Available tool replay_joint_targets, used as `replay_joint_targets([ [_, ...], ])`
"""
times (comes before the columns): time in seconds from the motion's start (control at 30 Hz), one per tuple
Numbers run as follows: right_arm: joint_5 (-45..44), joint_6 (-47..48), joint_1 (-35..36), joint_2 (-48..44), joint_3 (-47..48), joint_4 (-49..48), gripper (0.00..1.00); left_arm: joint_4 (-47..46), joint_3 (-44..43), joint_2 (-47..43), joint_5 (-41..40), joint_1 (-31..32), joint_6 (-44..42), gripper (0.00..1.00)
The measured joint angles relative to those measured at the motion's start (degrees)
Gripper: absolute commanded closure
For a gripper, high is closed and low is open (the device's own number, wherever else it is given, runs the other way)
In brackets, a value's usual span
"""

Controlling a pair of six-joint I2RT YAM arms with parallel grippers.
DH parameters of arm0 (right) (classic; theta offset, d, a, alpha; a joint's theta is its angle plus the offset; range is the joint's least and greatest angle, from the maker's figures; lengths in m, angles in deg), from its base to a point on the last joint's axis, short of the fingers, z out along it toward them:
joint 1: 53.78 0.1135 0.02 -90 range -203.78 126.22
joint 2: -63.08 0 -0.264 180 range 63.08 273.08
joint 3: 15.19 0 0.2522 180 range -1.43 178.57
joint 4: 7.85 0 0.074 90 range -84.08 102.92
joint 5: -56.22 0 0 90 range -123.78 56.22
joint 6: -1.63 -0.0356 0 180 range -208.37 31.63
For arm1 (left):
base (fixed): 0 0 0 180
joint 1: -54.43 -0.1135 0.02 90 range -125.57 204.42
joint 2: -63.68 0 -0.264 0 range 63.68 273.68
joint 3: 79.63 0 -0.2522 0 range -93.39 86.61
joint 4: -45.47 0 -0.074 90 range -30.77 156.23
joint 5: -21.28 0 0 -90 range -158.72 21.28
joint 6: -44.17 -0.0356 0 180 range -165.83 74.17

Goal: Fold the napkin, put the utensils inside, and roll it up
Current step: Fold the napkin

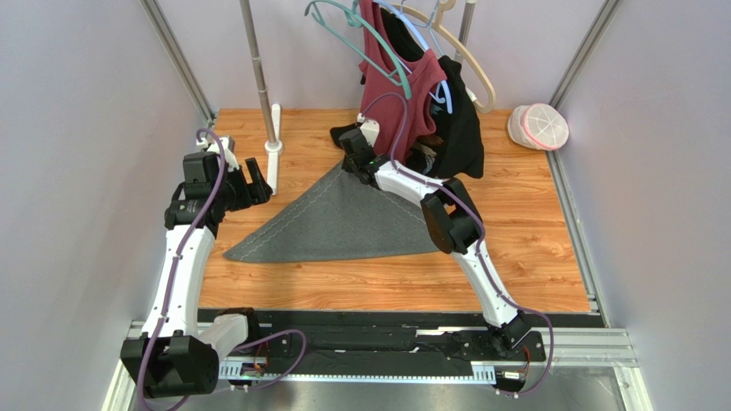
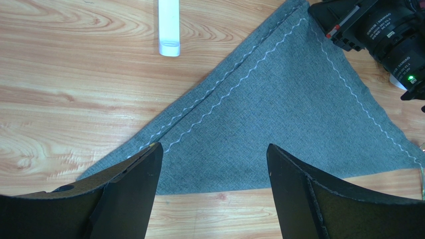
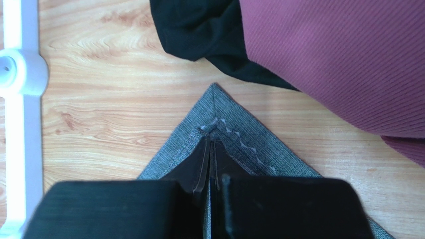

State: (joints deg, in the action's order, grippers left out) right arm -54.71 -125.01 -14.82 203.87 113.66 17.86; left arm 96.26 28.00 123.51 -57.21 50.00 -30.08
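Note:
The napkin (image 1: 339, 224) lies on the wooden table folded into a dark grey triangle, its stitched border showing as white zigzag lines (image 2: 234, 84). My right gripper (image 1: 345, 165) is at the triangle's top corner (image 3: 215, 99). Its jaws are shut together (image 3: 210, 143), with a sliver of grey cloth between them. My left gripper (image 1: 247, 184) hovers over the napkin's left part, its jaws wide open (image 2: 214, 149) with only cloth and table below. The utensils are out of view.
A white stand with a metal pole (image 1: 273, 145) rises just left of the napkin's top corner; its foot (image 2: 168, 30) and base (image 3: 20, 74) show in the wrist views. Maroon (image 1: 403, 94) and black (image 1: 463, 128) garments hang behind on hangers. A white-pink round object (image 1: 539, 126) lies far right.

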Motion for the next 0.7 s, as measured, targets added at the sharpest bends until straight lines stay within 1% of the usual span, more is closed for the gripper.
replay_joint_targets([
  [0.43,-1.7,-1.3,-0.6,0.9,5.1,-0.6,1.00,0.0,0.0,0.0,0.2,0.0,0.0,0.15],
  [0.7,-2.7,-3.3,-1.6,3.1,5.7,-0.1,1.00,0.0,0.0,0.0,0.4,0.0,0.0,0.15],
])
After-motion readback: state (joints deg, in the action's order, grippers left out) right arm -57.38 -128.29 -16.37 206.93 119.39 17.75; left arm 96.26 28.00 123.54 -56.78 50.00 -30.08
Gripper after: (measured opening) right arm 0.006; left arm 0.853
